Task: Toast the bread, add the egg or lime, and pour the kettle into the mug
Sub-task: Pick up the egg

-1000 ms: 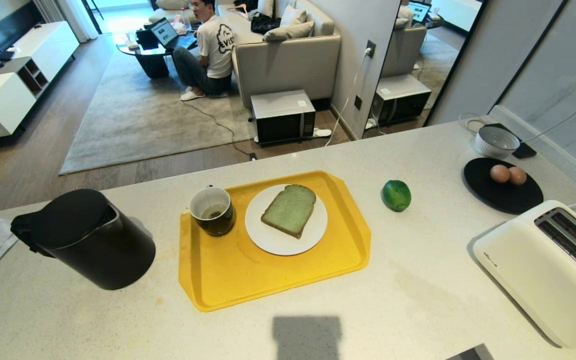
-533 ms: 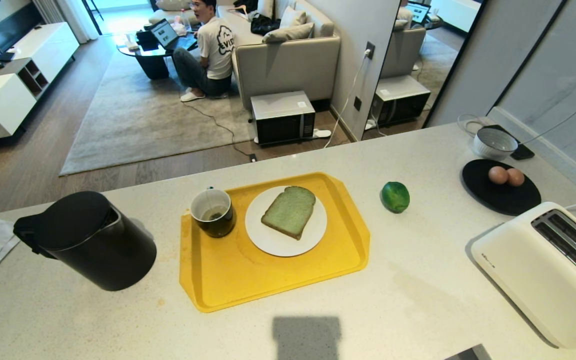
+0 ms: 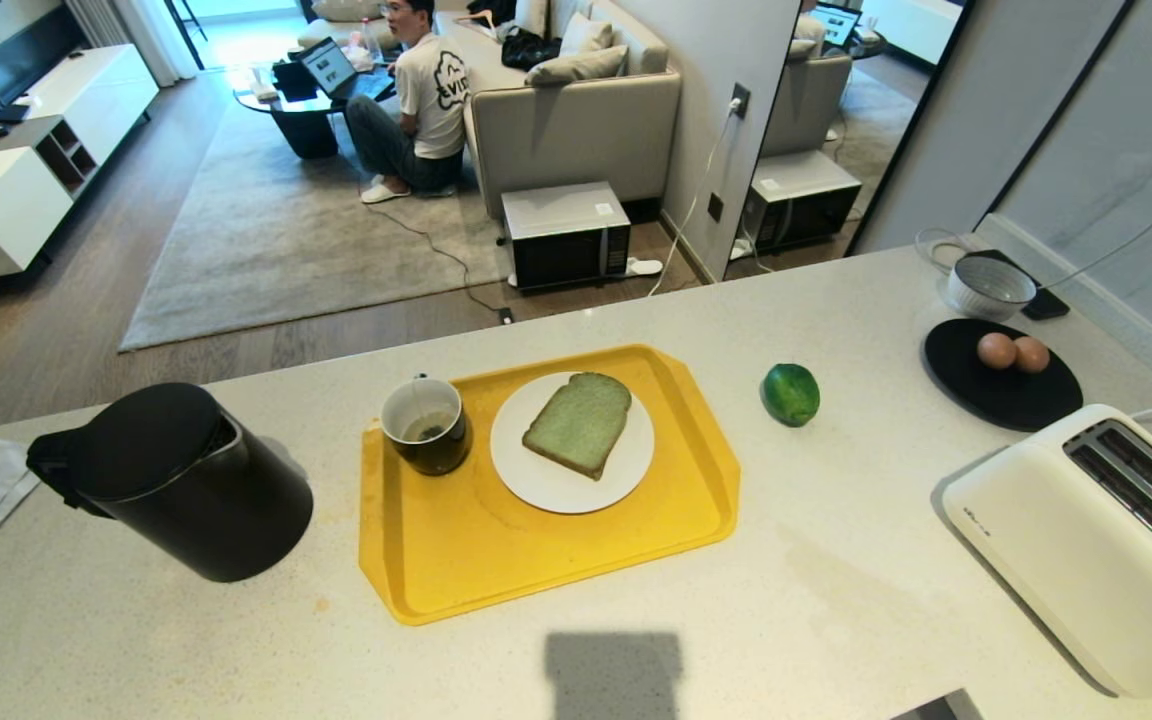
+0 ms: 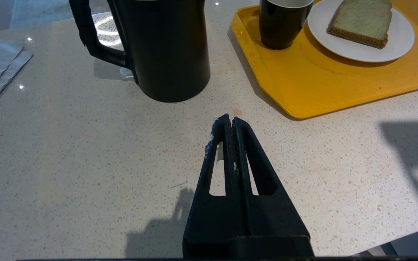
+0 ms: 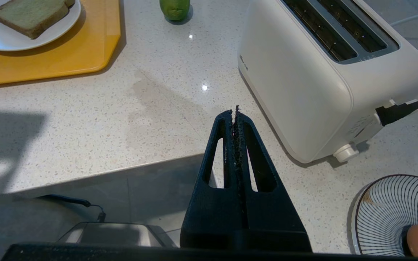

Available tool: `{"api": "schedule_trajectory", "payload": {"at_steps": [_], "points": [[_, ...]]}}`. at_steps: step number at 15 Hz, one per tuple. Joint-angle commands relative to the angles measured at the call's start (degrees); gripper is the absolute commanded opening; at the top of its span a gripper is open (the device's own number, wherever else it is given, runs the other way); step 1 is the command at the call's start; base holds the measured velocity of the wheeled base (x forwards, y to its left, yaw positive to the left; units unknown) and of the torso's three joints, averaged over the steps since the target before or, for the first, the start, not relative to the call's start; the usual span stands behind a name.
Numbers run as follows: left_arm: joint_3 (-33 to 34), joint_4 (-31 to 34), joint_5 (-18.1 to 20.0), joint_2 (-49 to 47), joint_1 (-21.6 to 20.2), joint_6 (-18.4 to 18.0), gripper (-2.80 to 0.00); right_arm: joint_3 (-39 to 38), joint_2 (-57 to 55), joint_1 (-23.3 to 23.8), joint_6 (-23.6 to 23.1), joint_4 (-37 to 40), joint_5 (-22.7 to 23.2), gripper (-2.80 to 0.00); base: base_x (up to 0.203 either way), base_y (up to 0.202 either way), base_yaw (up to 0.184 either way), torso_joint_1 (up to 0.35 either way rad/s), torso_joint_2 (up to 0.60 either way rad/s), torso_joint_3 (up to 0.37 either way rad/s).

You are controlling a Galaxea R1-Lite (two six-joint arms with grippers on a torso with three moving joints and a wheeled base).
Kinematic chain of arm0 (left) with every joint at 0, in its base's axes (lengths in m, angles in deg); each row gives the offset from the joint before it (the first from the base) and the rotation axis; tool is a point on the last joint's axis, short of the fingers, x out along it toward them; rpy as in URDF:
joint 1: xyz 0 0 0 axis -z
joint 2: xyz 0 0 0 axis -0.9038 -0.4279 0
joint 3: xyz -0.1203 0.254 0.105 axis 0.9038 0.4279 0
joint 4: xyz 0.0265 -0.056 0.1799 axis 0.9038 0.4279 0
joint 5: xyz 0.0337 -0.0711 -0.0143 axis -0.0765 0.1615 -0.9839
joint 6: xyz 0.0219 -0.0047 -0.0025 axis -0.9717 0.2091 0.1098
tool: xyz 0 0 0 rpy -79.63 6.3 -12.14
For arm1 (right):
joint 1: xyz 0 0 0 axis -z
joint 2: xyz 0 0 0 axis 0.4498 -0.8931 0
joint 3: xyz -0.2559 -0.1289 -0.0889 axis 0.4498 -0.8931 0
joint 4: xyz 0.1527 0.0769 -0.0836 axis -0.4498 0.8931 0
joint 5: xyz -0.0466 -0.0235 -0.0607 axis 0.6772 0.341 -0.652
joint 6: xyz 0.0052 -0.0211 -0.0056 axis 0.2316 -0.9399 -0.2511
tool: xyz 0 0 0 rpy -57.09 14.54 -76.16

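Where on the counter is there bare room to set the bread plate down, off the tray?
Bare stone lies between the round green lime and the white slot toaster, and along the near edge in front of the yellow plastic tray. It is crowded by the black plate with two eggs and the grey ribbed bowl.

I am at a kitchen counter (image 3: 836, 600) in a home, open to a living room. On the counter stand a kettle (image 3: 171, 480), a toaster (image 3: 1086, 545) at its right edge and a tray (image 3: 456, 560) with bread (image 3: 578, 420). Past its far edge lie a rug (image 3: 286, 240), a sofa (image 3: 576, 110), a microwave (image 3: 566, 235) on the floor and a seated person (image 3: 416, 100) with a laptop (image 3: 328, 65).
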Motion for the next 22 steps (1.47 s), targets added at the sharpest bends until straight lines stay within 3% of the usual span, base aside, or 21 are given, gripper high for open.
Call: {"api": "schedule_trajectory", "payload": {"at_steps": [1,16,22], "points": [[0.03,-0.04,-0.04,-0.05,-0.01,-0.02,-2.8,-0.09,-0.1,0.0,0.0,-0.04,-0.02,-2.8,0.0,0.0,0.0,0.0,0.0,0.0],[-0.03,0.04,-0.04,-0.05,-0.01,0.07,-2.8,-0.09,-0.1,0.0,-0.18,-0.13,0.12,-2.8,0.0,0.0,0.0,0.0,0.0,0.0],[0.0,0.04,-0.04,-0.05,-0.01,0.07,-2.8,-0.09,-0.1,0.0,-0.18,-0.13,0.16,-2.8,-0.13,0.0,0.001,0.0,0.0,0.0]]}}
